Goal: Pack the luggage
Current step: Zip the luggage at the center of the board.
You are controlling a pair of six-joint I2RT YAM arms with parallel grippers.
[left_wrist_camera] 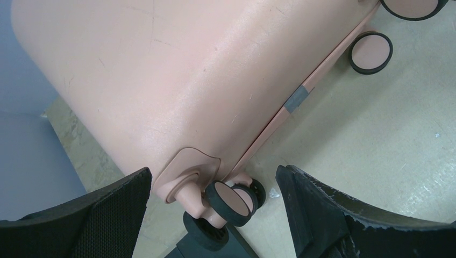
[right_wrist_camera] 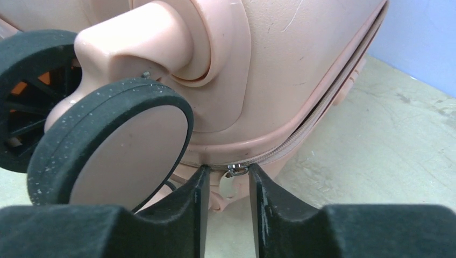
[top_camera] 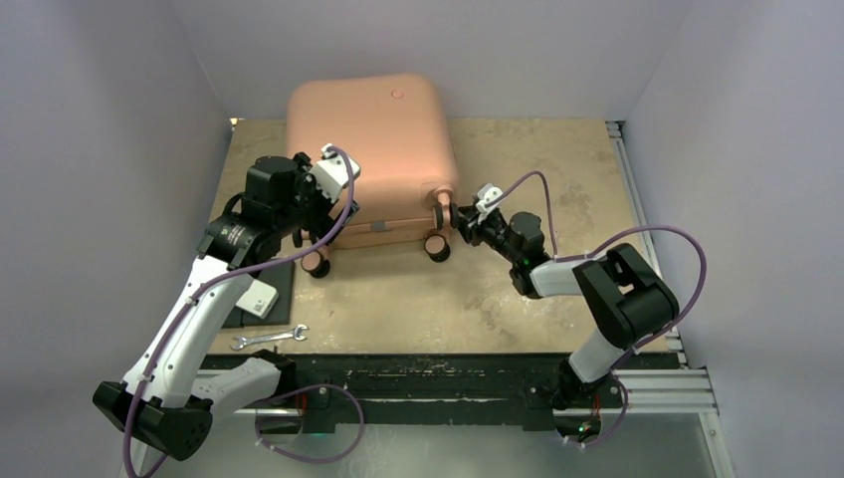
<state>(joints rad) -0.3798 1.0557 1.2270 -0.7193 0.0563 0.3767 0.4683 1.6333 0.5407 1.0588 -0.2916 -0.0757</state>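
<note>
The luggage point(top_camera: 373, 139) is a salmon-pink hard-shell suitcase lying flat and zipped, its wheels toward me. My left gripper point(top_camera: 311, 231) stands open at the near left corner. In the left wrist view its wide-apart fingers point(left_wrist_camera: 212, 172) frame the left wheel pair point(left_wrist_camera: 231, 201) without touching it. My right gripper point(top_camera: 460, 217) is at the near right corner beside the right wheel point(right_wrist_camera: 115, 150). Its jaws point(right_wrist_camera: 228, 171) stand narrowly open around the small zipper pull point(right_wrist_camera: 232, 180), which hangs from the zip seam point(right_wrist_camera: 301, 134) with a gap on each side.
A flat black pad with a white box point(top_camera: 261, 296) lies under the left forearm, beside the left wheels. A silver wrench point(top_camera: 269, 339) lies near the front edge. Grey walls close in the back and sides. A metal rail point(top_camera: 637, 199) runs along the table's right side.
</note>
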